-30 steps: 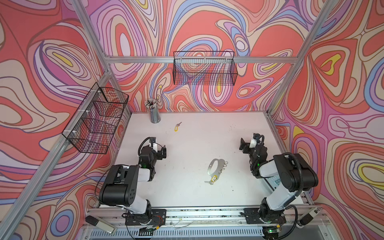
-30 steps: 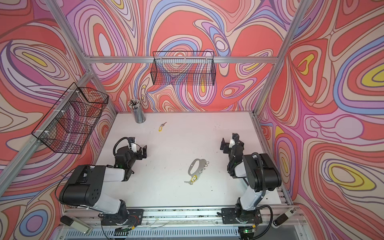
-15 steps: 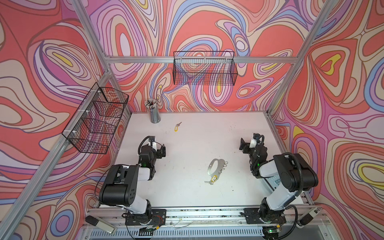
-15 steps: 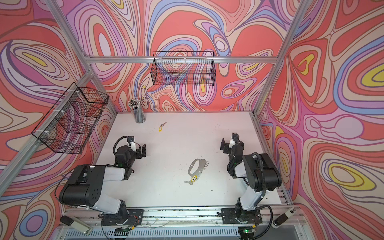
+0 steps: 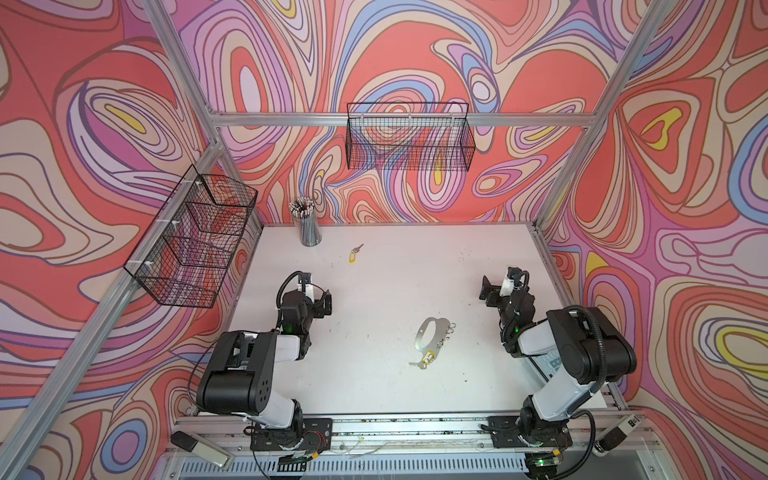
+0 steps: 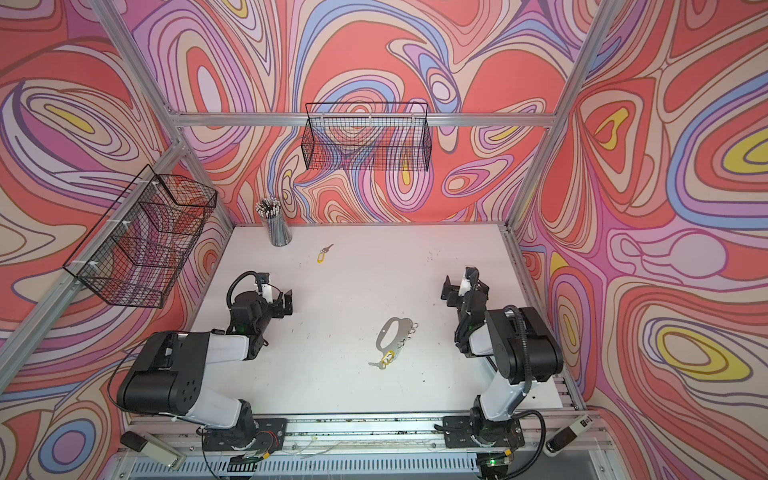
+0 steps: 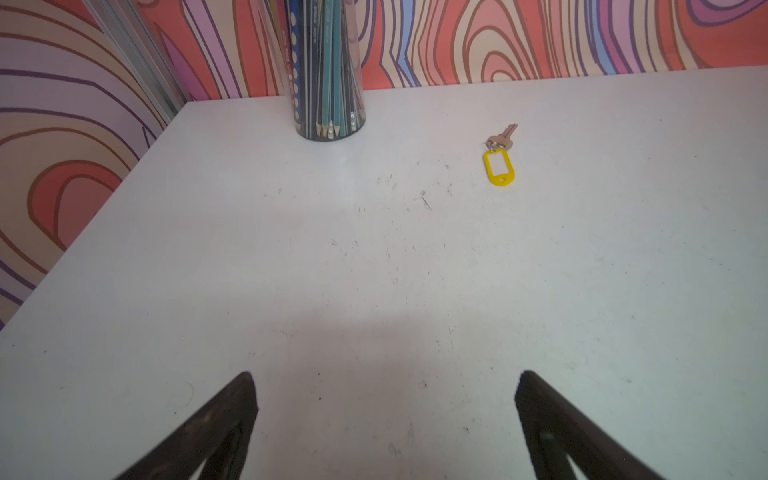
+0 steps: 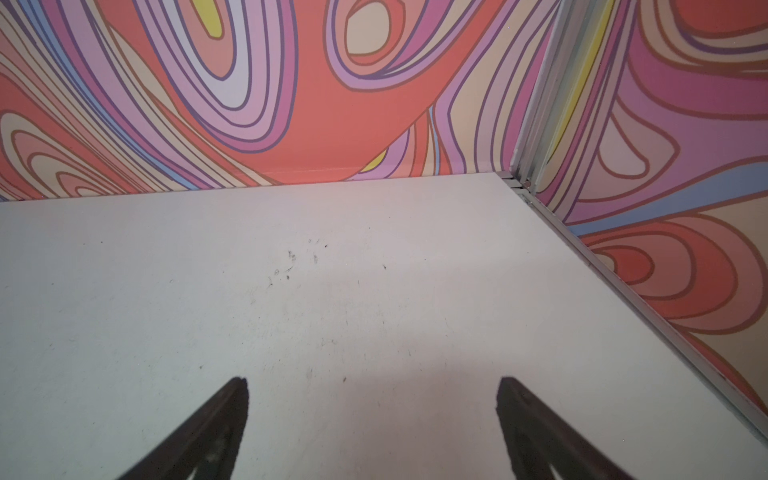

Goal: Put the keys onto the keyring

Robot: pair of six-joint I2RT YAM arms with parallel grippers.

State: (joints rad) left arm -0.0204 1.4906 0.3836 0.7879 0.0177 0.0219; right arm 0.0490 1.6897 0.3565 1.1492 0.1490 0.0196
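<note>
Ahead, the small silver key on its yellow oblong plastic tag is laid near the surface's far edge, lengthwise before the nearer left pincer. That one and the right pincer are spread and empty. The flat silvery-grey metal keyring is laid mid-surface.

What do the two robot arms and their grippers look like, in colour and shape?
Both the left arm and the right arm have bulky black joint housings with white links between them. A black cable loops near each wrist, where a small green light glows. The left gripper and right gripper have dark, tapering fingers.
</note>
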